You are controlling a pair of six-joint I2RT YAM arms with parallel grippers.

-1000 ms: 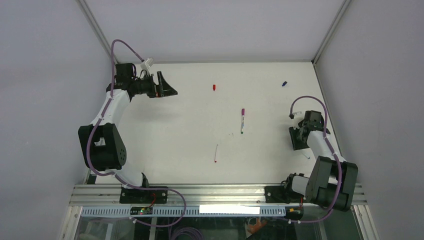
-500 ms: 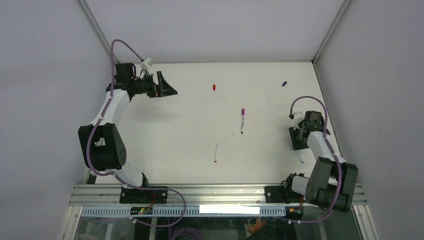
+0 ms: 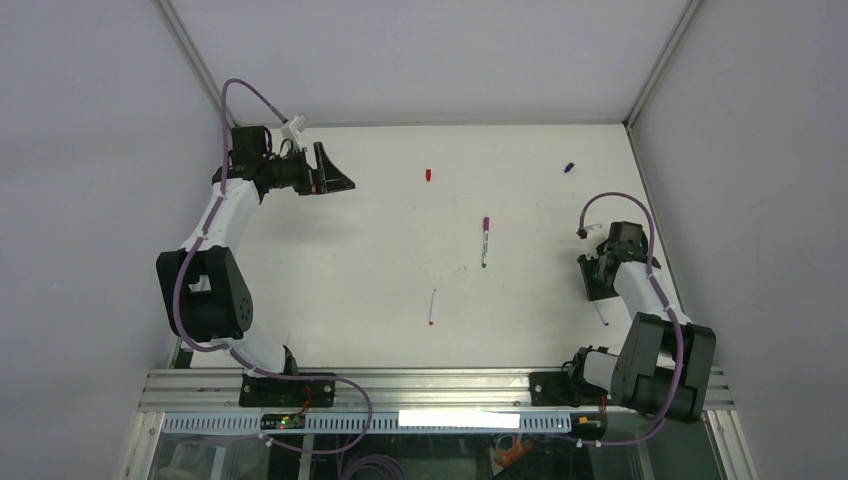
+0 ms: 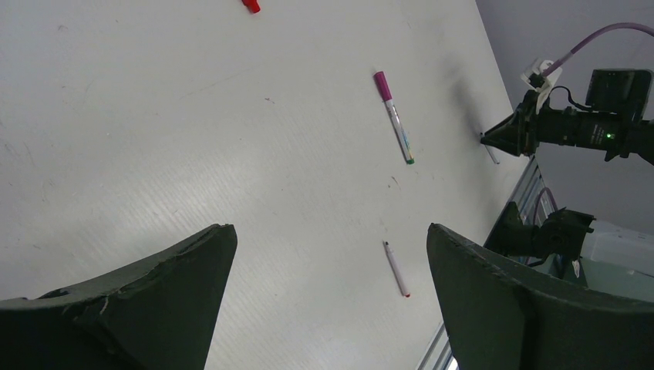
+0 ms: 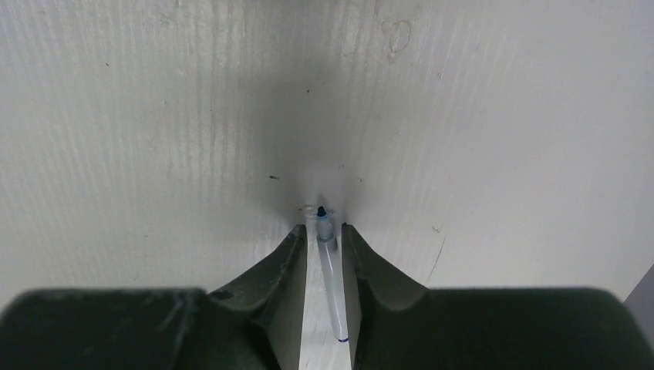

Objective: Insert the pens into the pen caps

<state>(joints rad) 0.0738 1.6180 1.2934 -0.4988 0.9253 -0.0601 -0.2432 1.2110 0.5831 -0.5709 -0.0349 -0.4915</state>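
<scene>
My right gripper (image 5: 322, 228) points down at the table with its jaws narrowed around a thin blue-tipped pen (image 5: 330, 270). Slim gaps still show on both sides of the pen. From above, this pen (image 3: 600, 313) sticks out below the right gripper (image 3: 597, 292). A red-tipped pen (image 3: 432, 307) lies mid-table. Another pen (image 3: 485, 245) has a magenta cap on its far end. The red cap (image 3: 428, 174) and the blue cap (image 3: 568, 167) lie loose near the back. My left gripper (image 3: 335, 180) hovers wide open at the back left, with nothing between its fingers (image 4: 193, 293).
The table is a white sheet, bounded by grey walls at the back and on both sides. An aluminium rail (image 3: 430, 385) runs along the near edge. In the left wrist view the right arm (image 4: 574, 127) stands at the far side.
The right jaws have narrowed around the blue-tipped pen. The pen has swung from lying slanted to lying in line between them. The left arm has not moved.
</scene>
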